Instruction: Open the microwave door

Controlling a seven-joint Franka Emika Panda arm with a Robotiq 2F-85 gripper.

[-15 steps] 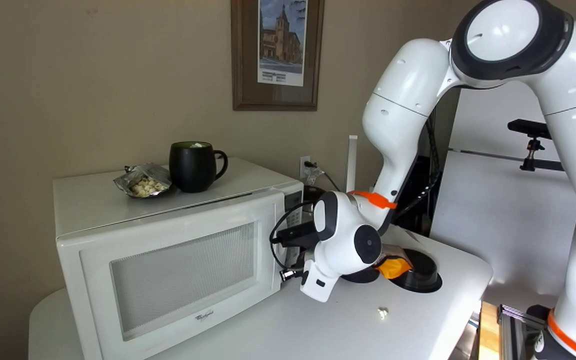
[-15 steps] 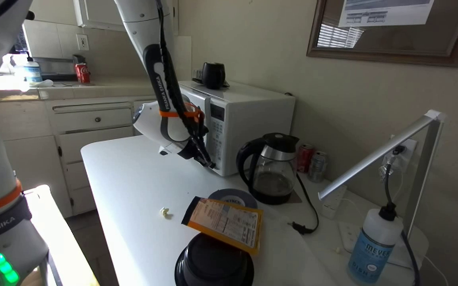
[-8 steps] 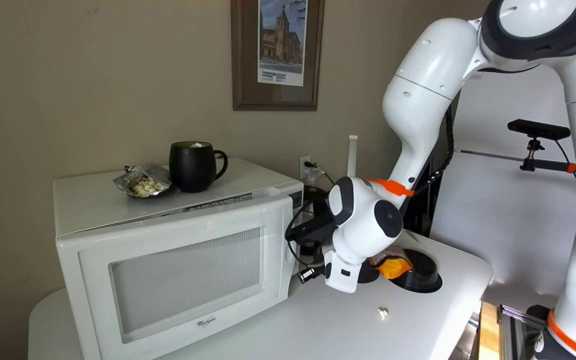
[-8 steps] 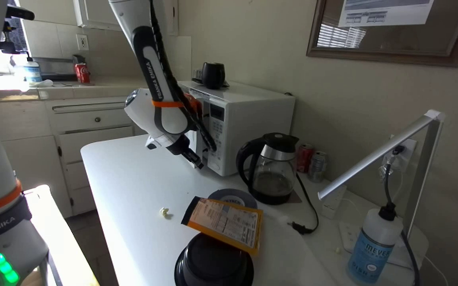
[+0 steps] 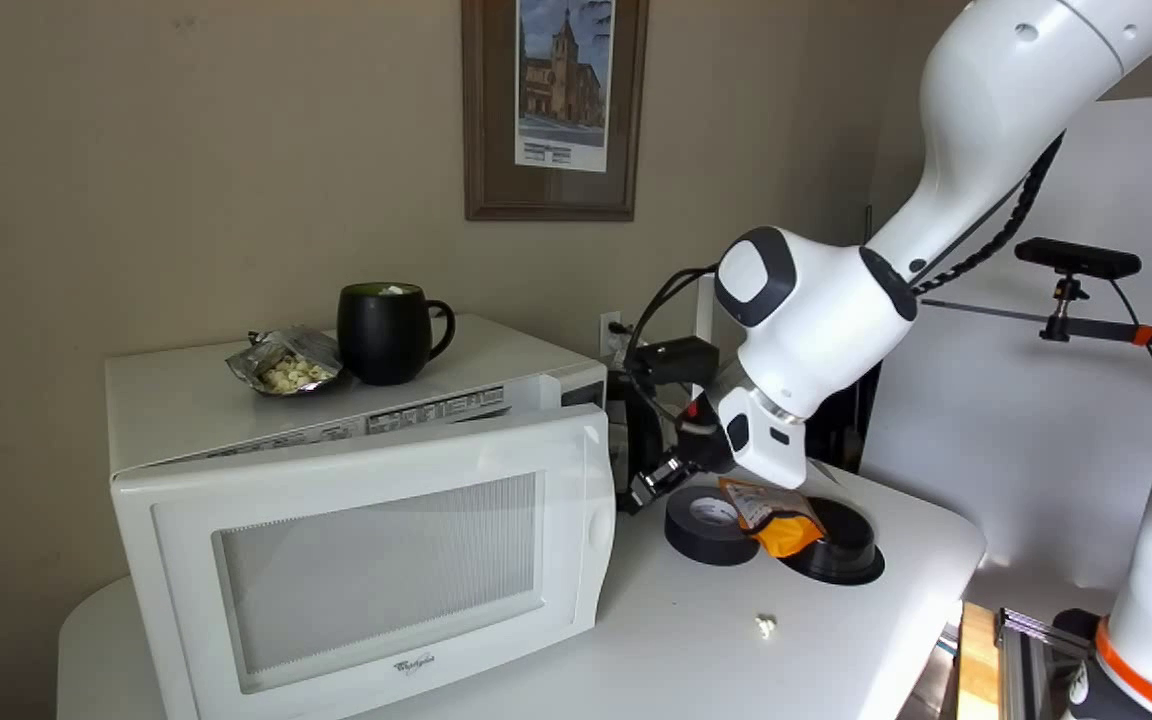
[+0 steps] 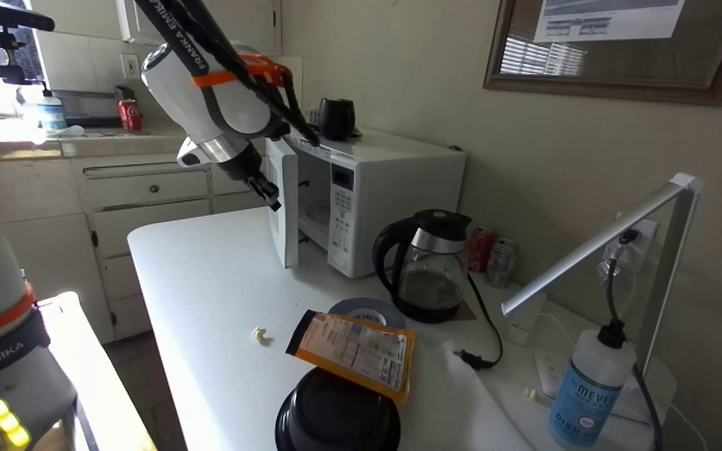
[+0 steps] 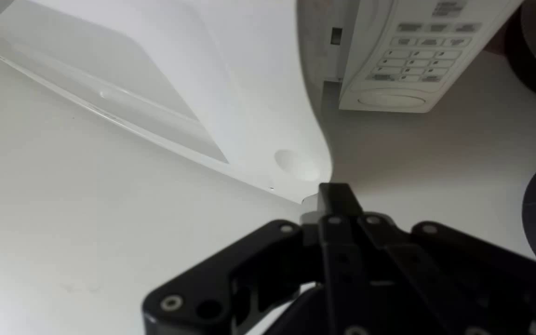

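Note:
The white microwave [image 5: 196, 410] stands on the white table; it also shows in an exterior view [image 6: 398, 194]. Its door [image 5: 376, 570] is partly open, swung out from the body. In an exterior view the door [image 6: 284, 207] stands apart from the control panel, with the interior and turntable showing in the gap. In the wrist view the door [image 7: 258, 107] has its rounded free edge just beyond the fingertips. My gripper [image 7: 340, 200] is shut and empty. The gripper [image 5: 641, 490] is beside the door's free edge; it also shows in an exterior view [image 6: 273, 202]. I cannot tell whether it touches the door.
A black mug [image 5: 386, 335] and an open foil bag [image 5: 291, 362] sit on the microwave. A kettle [image 6: 433, 269] stands beside it. A tape roll [image 5: 706, 530], an orange pouch [image 6: 355, 351] and a black bowl [image 6: 336, 413] lie on the table.
The door has swung outward from almost closed to partly open. My gripper has moved outward from the microwave and up. The lights on the robot's base have changed from green to yellow.

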